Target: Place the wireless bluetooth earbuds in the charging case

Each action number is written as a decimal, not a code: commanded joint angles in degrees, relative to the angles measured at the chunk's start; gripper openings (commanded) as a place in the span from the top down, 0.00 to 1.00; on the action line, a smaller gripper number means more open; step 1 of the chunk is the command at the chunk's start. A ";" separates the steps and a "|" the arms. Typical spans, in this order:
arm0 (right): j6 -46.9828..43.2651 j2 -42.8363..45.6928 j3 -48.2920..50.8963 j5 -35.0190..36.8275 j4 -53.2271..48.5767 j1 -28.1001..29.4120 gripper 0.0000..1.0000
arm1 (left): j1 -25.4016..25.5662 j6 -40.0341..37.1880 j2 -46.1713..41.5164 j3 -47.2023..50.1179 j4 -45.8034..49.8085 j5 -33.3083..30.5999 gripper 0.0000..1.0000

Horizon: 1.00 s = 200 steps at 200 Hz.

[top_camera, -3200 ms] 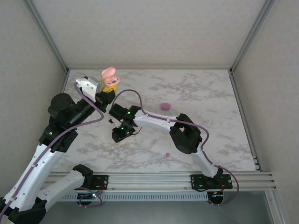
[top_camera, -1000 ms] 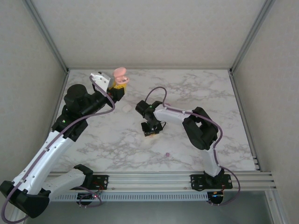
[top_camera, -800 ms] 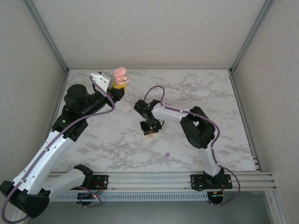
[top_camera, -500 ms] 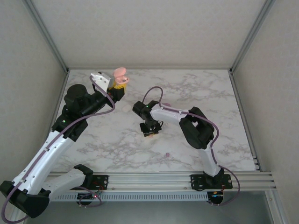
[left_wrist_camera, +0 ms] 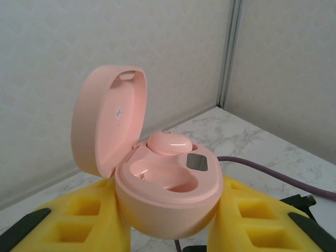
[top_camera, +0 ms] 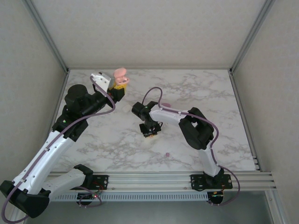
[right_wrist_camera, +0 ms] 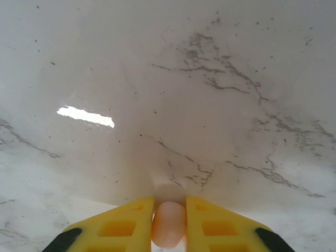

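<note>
My left gripper holds the salmon-pink charging case up above the table's far left, shut on its base between yellow fingers. The lid stands open. One pink earbud sits in the far socket, and the near socket is empty. Near the table's middle, my right gripper points down at the marble, shut on a second salmon-pink earbud pinched between its yellow fingertips. A purple earbud lies loose on the table near the front.
A sliver of a purple case shows behind the right arm's cable. The marble table is walled by pale panels with metal posts. Open marble stretches to the right and at the back.
The pink bud that lay on the table by the right gripper is gone from there and now sits in its fingers. The left arm carried the case right. Lately the right gripper drifted slightly left.
</note>
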State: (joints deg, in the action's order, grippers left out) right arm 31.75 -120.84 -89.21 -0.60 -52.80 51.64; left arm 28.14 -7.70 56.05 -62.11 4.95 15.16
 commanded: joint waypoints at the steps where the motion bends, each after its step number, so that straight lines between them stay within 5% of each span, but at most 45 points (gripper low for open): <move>1: -0.26 2.25 0.44 1.75 0.49 -0.07 0.83 | 0.13 0.39 -0.04 0.66 -2.03 1.05 0.89; 29: -0.22 11.35 5.17 -6.74 7.39 -3.93 0.84 | 0.08 0.45 1.13 1.61 -2.73 1.15 0.89; 69: 4.40 26.92 12.97 -31.85 23.57 -15.18 0.83 | 0.16 0.82 4.40 3.57 -5.57 3.74 0.89; 126: 17.15 34.80 15.60 -58.95 41.32 -26.40 0.83 | 0.34 1.61 9.71 5.40 -12.16 9.76 0.89; 162: 26.23 36.52 15.28 -64.81 51.50 -27.73 0.83 | 0.76 -1.01 12.36 6.76 -15.39 13.66 0.89; 200: 27.76 38.07 13.18 -62.70 51.16 -27.59 0.82 | 1.71 -4.24 14.32 7.43 -17.74 16.86 0.89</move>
State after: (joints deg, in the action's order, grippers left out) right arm 56.38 -85.43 -74.13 -61.54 -4.86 23.99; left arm 28.77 -8.99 69.60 -55.11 -8.43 27.73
